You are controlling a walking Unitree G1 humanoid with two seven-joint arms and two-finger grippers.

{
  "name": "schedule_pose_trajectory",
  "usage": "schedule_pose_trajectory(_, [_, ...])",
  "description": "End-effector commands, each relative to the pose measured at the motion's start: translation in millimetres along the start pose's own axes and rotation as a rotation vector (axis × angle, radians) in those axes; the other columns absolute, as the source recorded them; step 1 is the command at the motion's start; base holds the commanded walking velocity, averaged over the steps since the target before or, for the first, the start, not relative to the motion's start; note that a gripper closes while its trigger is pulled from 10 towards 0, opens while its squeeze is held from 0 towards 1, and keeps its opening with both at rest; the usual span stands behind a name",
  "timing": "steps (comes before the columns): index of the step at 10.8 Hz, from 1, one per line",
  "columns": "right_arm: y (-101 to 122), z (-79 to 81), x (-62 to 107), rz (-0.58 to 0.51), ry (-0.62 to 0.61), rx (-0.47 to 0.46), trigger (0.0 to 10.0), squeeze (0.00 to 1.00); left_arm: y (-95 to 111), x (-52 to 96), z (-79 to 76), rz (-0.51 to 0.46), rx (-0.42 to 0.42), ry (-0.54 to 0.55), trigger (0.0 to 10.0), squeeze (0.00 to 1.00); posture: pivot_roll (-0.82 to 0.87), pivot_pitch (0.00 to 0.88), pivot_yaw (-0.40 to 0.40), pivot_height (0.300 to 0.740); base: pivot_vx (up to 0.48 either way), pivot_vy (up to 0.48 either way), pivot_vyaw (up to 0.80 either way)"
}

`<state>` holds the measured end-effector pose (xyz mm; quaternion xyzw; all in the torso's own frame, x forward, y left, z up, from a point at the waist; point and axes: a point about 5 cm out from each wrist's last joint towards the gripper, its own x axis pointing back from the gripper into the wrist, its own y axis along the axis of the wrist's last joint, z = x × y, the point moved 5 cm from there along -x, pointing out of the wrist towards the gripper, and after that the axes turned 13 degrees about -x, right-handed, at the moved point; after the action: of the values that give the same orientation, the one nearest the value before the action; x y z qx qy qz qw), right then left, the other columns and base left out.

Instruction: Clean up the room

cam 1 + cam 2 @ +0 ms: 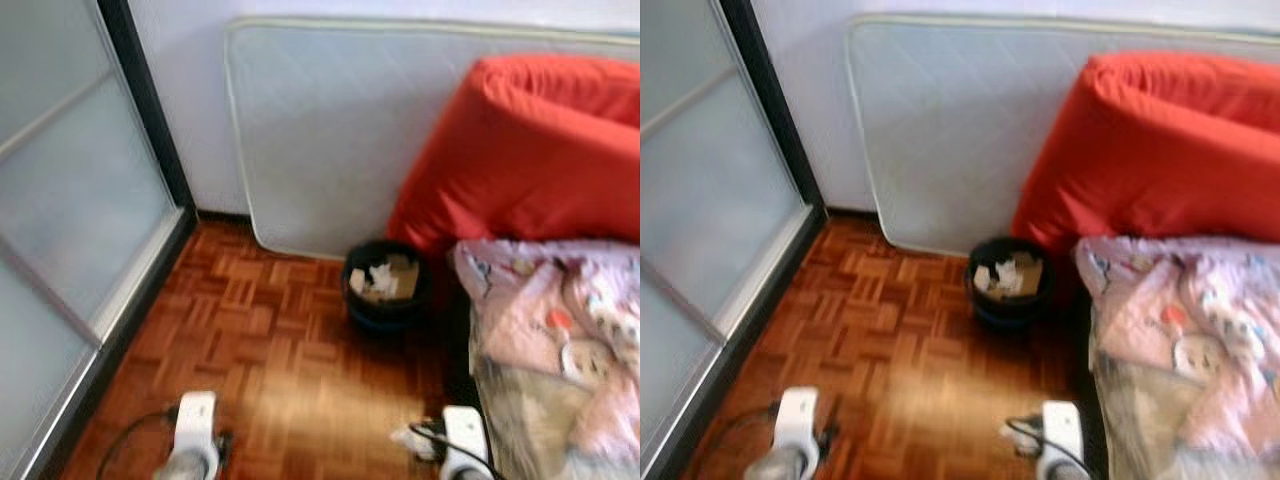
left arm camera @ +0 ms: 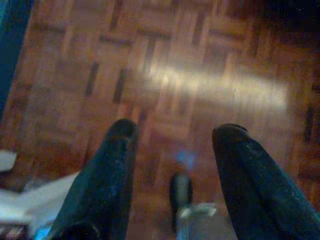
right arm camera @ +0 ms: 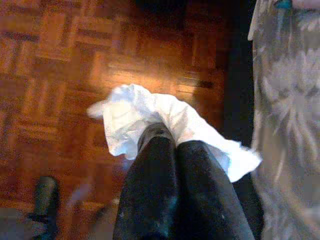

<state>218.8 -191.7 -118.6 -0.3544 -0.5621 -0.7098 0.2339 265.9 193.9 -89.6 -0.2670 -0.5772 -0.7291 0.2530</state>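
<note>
- At the left edge of the frame I see a frosted sliding door (image 1: 70, 230), with parquet floor (image 1: 250, 340) running from it toward the middle.
- My left claw (image 2: 172, 145) hangs over bare floor, fingers spread wide, holding nothing.
- A mattress (image 1: 330, 130) leans on the wall, upper centre.
- The bin (image 1: 385, 285) sits just below it, centre-right, already holding scraps of paper and card, close beside the bed (image 1: 560, 350).
- My right claw (image 3: 172, 145) has its fingers pressed together on a crumpled tissue (image 3: 135, 117), low at the bottom right of the frame, near the bed's edge.
- The bin lies ahead of the right claw and slightly toward the left, well apart from it; I judge the right arm the nearer one, so the carry goes forward up the frame.
- A red duvet (image 1: 530, 150) is piled at the upper right.
</note>
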Motion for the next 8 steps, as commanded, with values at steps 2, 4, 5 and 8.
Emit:
schedule_pose_trajectory(2, [0.2,1.1,-0.1,-0.002,0.001,-0.012,10.0,0.0,-16.4,3.7,-2.4,0.043,0.003,-0.009,10.0,0.0,0.05,0.067,-0.029,0.74,0.324,0.0,0.8])
schedule_pose_trajectory(4, [-1.0,-1.4,0.1,0.002,-0.012,-0.027,10.0,0.0,-16.1,3.6,-2.2,0.042,0.003,-0.009,10.0,0.0,0.05,0.066,-0.027,0.74,0.328,0.0,0.0])
schedule_pose_trajectory(5, [-1.3,-1.1,0.2,0.004,-0.01,-0.032,10.0,0.0,-15.6,3.5,-2.1,0.04,0.001,-0.009,10.0,0.0,0.05,0.066,-0.027,0.74,0.33,0.0,0.0])
schedule_pose_trajectory(8, [-3.1,-1.0,0.5,0.007,-0.011,-0.043,10.0,0.0,-15.1,3.4,-2.0,0.039,-0.009,-0.013,10.0,0.0,0.05,0.062,-0.024,0.74,0.328,0.0,0.0])
